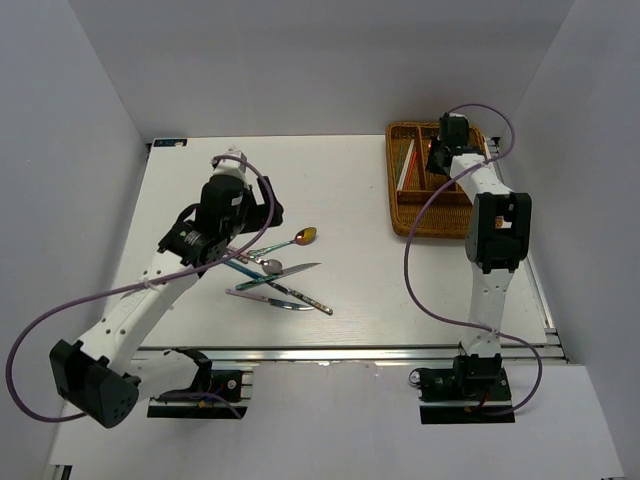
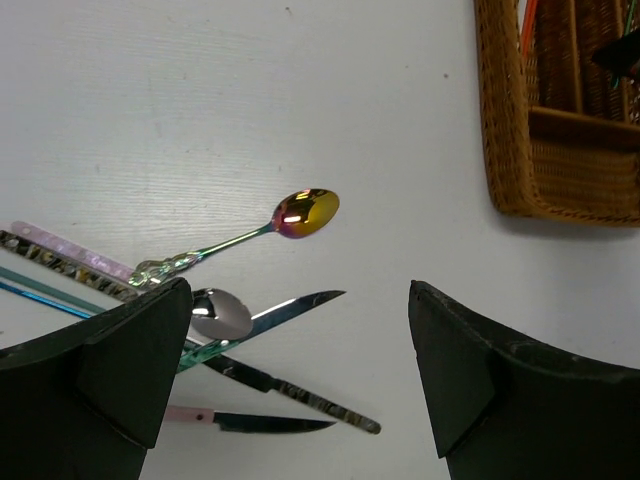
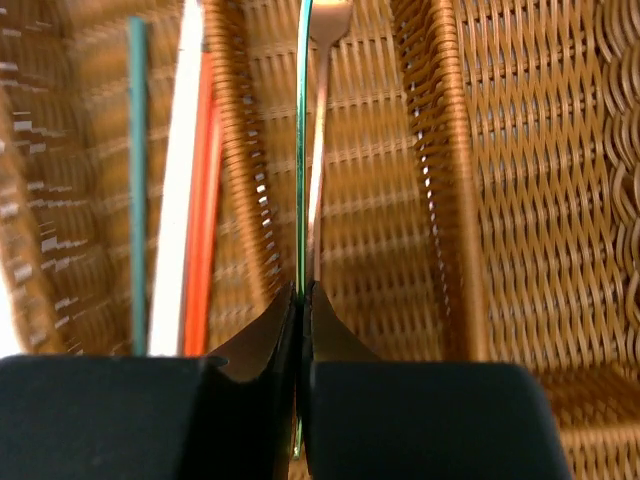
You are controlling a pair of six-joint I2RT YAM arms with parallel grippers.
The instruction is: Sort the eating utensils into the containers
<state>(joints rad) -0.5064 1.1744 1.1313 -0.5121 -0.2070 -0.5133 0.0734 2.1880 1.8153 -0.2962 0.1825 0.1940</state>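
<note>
Several eating utensils lie in a crossed pile at the table's middle left: an iridescent spoon [image 1: 305, 236] [image 2: 308, 211], a silver spoon [image 2: 222, 313], a long-bladed knife [image 2: 290, 308], a pink-handled knife [image 2: 260, 423] and thin blue chopsticks [image 2: 40, 290]. My left gripper [image 1: 262, 211] [image 2: 300, 300] hangs open well above the table by the pile's far side, with nothing between its fingers. The brown wicker tray [image 1: 400, 205] [image 2: 505, 150] is the containers. My right gripper [image 1: 438, 158] [image 3: 302, 290] is shut on a thin green-edged utensil [image 3: 303, 150], seen edge-on over the tray's middle slot.
Green [image 3: 137, 150], white [image 3: 180, 200] and red [image 3: 205, 200] chopsticks lie in the slot left of the held utensil. A copper-coloured utensil [image 3: 325, 30] lies in the middle slot. White walls close in the table on three sides. The tray sits at the far right corner.
</note>
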